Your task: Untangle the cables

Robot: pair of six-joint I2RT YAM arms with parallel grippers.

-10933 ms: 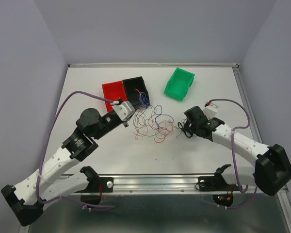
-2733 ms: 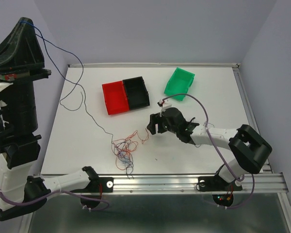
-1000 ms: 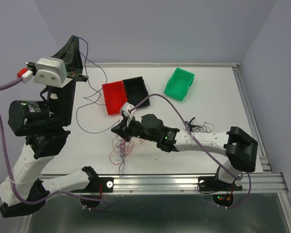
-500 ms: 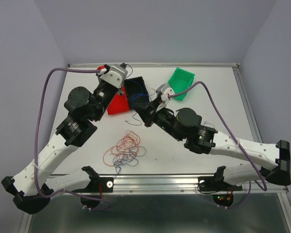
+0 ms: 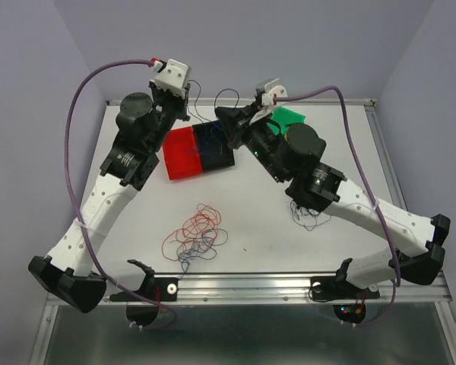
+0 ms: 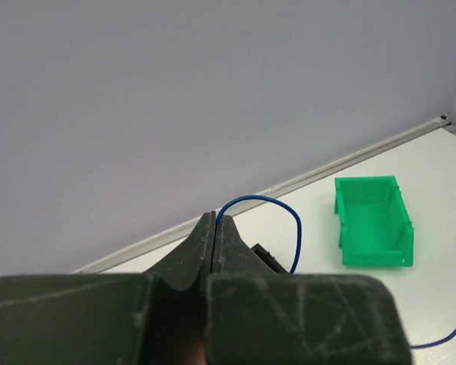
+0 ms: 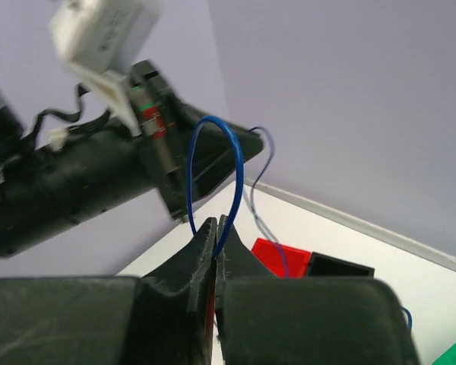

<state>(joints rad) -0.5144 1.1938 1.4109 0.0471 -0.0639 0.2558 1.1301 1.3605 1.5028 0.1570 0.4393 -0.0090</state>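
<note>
A hair-thin, glossy blue cable [image 6: 287, 211] is pinched at the tips of the left fingers [image 6: 213, 228], which are pressed flat together. Beyond them it is bent into a smooth round arch, its far end cut off behind the fingers. It is also nipped between the closed right fingers [image 7: 215, 228], where a tall narrow loop is held upright. The other cables [image 5: 196, 234], curly red and blue, are heaped on the white desk [image 5: 289, 258], well below both pairs of fingers
</note>
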